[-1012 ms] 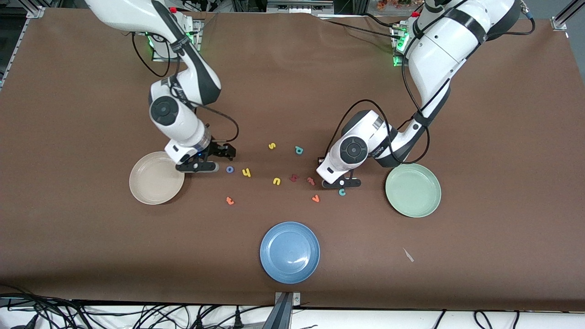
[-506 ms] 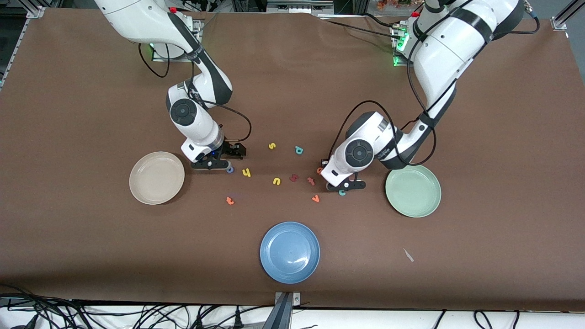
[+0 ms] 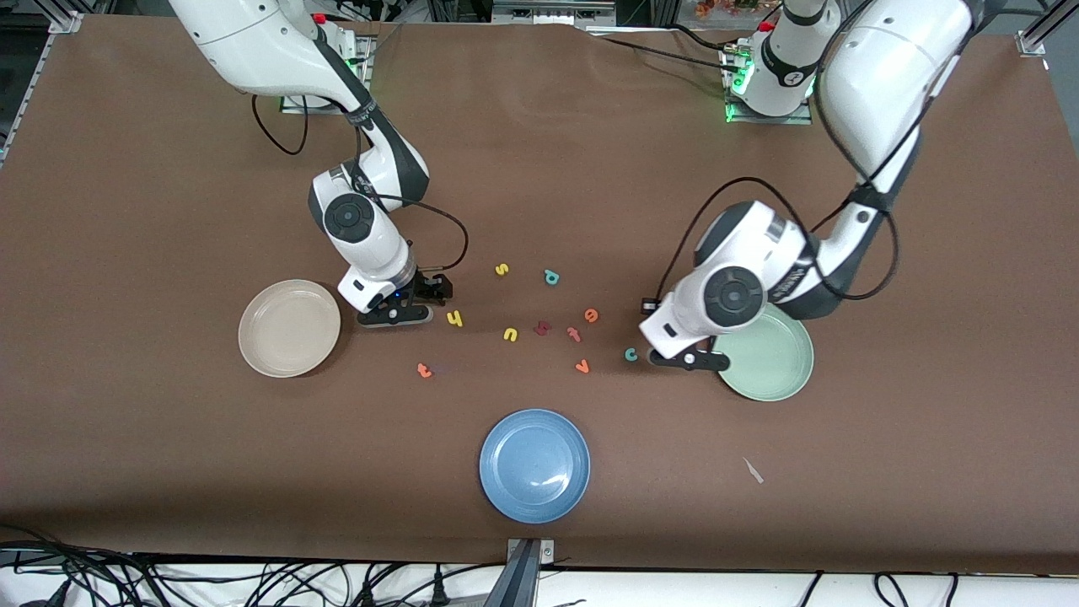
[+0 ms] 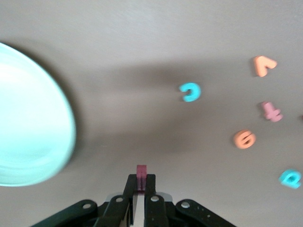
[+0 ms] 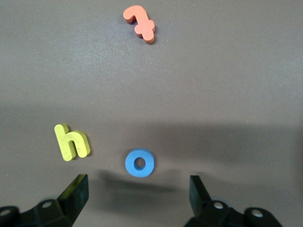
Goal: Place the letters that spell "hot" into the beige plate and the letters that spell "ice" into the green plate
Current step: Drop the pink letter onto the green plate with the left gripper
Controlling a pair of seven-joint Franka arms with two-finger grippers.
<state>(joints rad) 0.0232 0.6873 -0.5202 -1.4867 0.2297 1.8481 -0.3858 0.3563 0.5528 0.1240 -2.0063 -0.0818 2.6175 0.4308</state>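
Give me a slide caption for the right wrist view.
Open right gripper hovers over the blue o, with the yellow h beside it and the orange t nearby.

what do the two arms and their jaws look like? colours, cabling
Both arms are glossy white shells with dark grey joint bands and round dark caps at the wrist. A loose black cable loops outside each forearm. The left gripper and right gripper are black, with screw heads showing; green lights glow at both bases.

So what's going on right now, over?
Left gripper shut on red i, near green plate. Right gripper open above blue o. Nothing in the way.
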